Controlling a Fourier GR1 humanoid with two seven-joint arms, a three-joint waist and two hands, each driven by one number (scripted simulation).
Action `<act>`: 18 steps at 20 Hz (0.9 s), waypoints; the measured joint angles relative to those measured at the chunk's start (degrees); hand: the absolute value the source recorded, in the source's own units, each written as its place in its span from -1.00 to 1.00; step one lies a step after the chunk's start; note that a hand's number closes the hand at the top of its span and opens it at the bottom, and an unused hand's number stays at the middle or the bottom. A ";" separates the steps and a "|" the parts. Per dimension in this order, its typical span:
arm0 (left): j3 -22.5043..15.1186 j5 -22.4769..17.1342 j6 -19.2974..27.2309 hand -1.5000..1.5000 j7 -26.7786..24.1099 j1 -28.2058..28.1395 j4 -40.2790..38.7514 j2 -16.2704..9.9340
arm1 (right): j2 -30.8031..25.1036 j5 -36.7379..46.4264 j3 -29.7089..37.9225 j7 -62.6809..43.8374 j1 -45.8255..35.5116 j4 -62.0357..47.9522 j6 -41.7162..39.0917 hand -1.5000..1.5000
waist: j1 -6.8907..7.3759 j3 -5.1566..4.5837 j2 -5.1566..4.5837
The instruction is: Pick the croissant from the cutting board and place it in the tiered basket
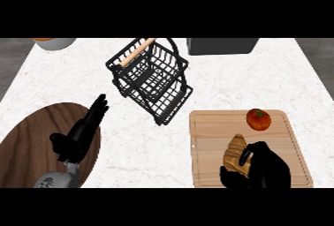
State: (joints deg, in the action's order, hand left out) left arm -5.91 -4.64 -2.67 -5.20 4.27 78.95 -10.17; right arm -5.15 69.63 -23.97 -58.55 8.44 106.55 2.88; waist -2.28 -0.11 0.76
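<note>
White marble counter, cutting board (287, 174), right hand (264, 170) curled around croissant (233, 153); left hand (81, 132) open, empty.

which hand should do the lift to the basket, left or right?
Right. The right hand is already on the cutting board, fingers curled round the croissant. The left hand rests open over the dark round board, away from the croissant. The tiered basket stands between them.
</note>
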 measured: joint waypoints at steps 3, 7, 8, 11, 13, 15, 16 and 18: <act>-0.12 0.09 0.22 0.00 -0.03 -0.27 0.23 0.37 | 2.49 2.93 -3.40 -0.05 2.00 9.05 2.23 1.00 | 0.15 0.02 0.05; -0.42 0.50 -0.10 0.00 -0.50 0.71 -0.81 0.86 | 4.01 10.03 -8.87 -1.57 -0.13 18.03 1.36 1.00 | 1.01 0.01 -0.25; -0.37 0.25 -0.50 0.00 0.23 0.71 0.05 0.55 | 4.19 11.42 -10.40 -2.73 -1.72 19.48 0.37 1.00 | 1.34 0.01 -0.30; -0.62 0.77 -0.50 0.00 -0.14 1.03 -0.53 1.00 | 4.45 14.27 -14.29 -6.34 -8.07 21.70 -2.14 1.00 | 1.98 0.00 -0.49; -0.89 1.13 -0.47 0.00 0.09 1.84 -1.02 1.36 | 4.50 13.01 -13.21 -8.01 -14.05 21.74 -3.93 1.00 | 2.41 -0.02 -0.65; -0.77 0.90 -1.05 0.00 0.45 2.45 -1.09 1.18 | 4.52 11.84 -12.19 -9.42 -19.38 21.21 -5.42 1.00 | 2.75 -0.04 -0.71; -1.03 1.27 -0.84 0.00 0.27 2.66 -1.39 1.50 | 4.54 10.79 -10.70 -9.74 -22.10 20.04 -5.66 1.00 | 2.98 -0.05 -0.80; -1.09 1.19 -0.92 0.00 0.63 2.98 -0.85 1.62 | 4.56 8.88 -8.52 -10.61 -27.26 17.82 -6.17 1.00 | 3.47 -0.06 -0.83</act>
State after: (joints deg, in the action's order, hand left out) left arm -7.00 -3.45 -3.60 -4.57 7.25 78.10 -8.54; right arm -0.59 78.51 -32.49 -69.16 -18.82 124.37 -3.29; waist 1.19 -0.17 -0.07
